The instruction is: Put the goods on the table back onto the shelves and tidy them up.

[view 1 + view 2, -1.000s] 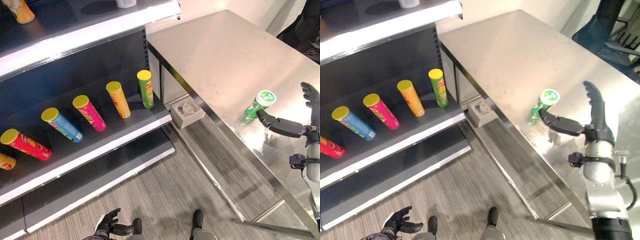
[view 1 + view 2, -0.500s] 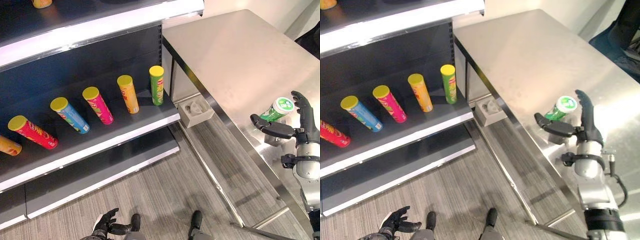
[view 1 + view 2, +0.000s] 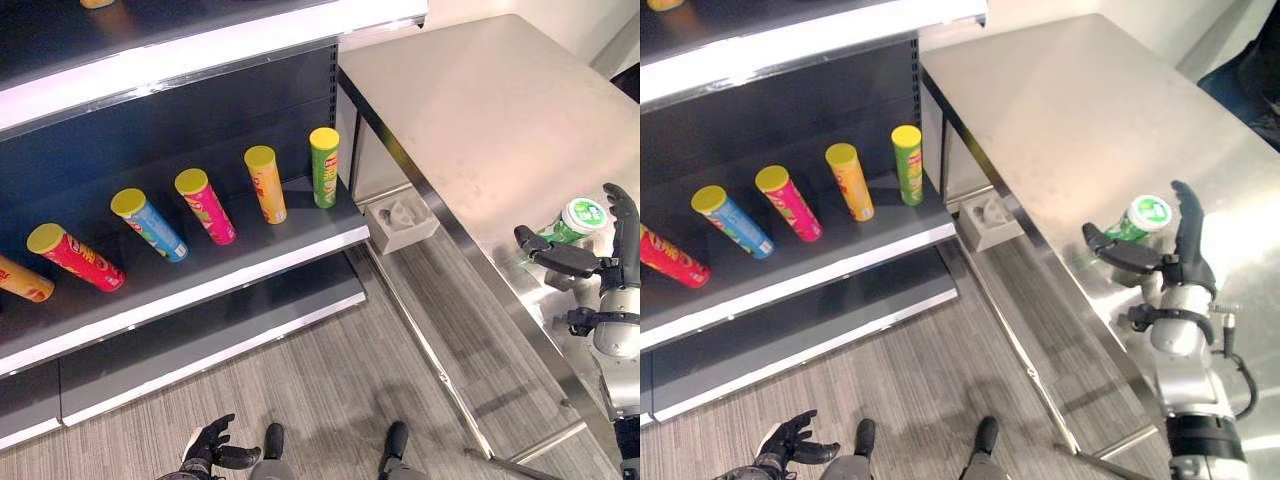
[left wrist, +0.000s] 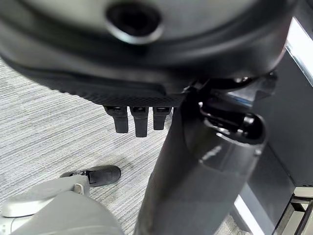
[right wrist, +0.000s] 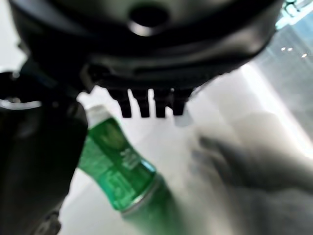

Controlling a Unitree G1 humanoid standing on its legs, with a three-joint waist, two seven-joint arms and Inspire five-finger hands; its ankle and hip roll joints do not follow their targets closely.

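The right hand (image 3: 1175, 262) brackets, fingers apart (unclamped), the green white-lidded plastic canister (image 3: 1137, 220) between thumb and fingers; careless closing could topple it.

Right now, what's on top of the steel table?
One green can with a white lid stands on the table, between the thumb and straight fingers of the right hand. The hand covers the can's base and the table surface behind it.

The right hand (image 5: 63, 122) spreads its straight fingers (image 5: 146, 105) beside a green can (image 5: 115, 169). The can stands on the shiny metal table (image 5: 254, 161), between the thumb and the fingers, touching neither as far as can be seen.
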